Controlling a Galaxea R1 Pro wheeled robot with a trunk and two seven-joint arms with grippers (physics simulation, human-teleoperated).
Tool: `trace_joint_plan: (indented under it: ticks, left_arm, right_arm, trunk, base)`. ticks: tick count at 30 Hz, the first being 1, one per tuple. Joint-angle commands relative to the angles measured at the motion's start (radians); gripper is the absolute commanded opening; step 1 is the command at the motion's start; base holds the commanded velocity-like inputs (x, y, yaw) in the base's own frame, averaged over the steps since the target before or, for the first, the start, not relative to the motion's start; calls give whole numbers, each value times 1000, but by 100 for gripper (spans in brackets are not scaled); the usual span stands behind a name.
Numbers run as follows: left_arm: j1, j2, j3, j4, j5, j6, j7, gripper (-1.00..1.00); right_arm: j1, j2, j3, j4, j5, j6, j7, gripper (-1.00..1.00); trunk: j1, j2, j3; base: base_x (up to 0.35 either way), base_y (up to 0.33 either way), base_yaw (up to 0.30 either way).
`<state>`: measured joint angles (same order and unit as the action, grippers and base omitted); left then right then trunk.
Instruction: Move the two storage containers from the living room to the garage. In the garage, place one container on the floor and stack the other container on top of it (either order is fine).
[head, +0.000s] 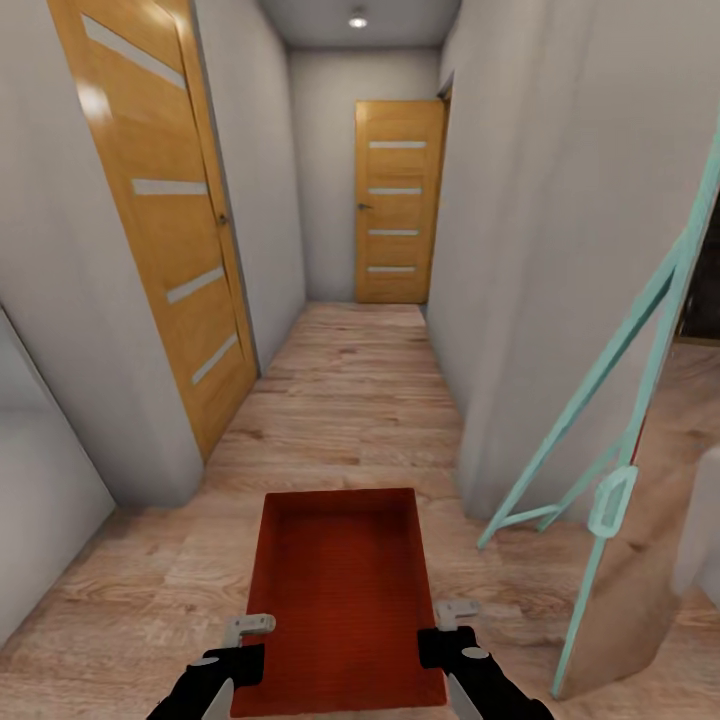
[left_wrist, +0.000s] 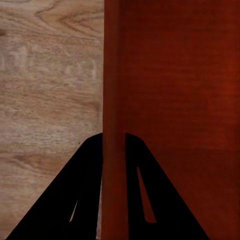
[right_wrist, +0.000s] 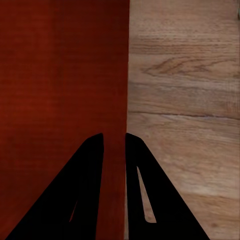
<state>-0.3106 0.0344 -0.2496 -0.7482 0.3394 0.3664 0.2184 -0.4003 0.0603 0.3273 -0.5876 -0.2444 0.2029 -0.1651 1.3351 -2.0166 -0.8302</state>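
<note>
An orange-red open-top storage container (head: 343, 590) hangs in front of me over light wood plank flooring, held level between both arms. My left gripper (head: 243, 655) is shut on its left wall, and the left wrist view shows that wall (left_wrist: 114, 100) pinched between the two black fingers (left_wrist: 85, 190). My right gripper (head: 447, 645) is shut on the right wall. In the right wrist view the wall (right_wrist: 120, 75) runs between the fingers (right_wrist: 145, 190), with the container's inside on one side and wood floor on the other. The container is empty.
A narrow hallway runs ahead between grey-white walls, ending at an open wooden door (head: 398, 202). Another wooden door (head: 165, 200) stands on the left wall. At the right, a teal frame (head: 640, 330) leans by a wall corner (head: 500, 300).
</note>
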Motion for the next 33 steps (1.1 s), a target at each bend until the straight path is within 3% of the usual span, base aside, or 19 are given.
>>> trace_joint_plan:
  ticks: [1,20,33]
  left_arm:
    - [-1,1,-11,-36,27,-1,9,-100]
    - [-1,1,-11,-36,27,-1,9,-100]
    - [-1,1,-11,-36,27,-1,10,-100]
  right_arm:
    - [0,0,9,0,-20,4,-5,-100]
    - [0,0,9,0,-20,4,-5,-100]
    - [0,0,9,0,-20,4,-5,-100]
  trunk:
    - [0,0,-1]
    - [0,0,-1]
    - [0,0,-1]
  base:
    - [275,265,-79]
    - [275,265,-199]
    - [275,265,-26]
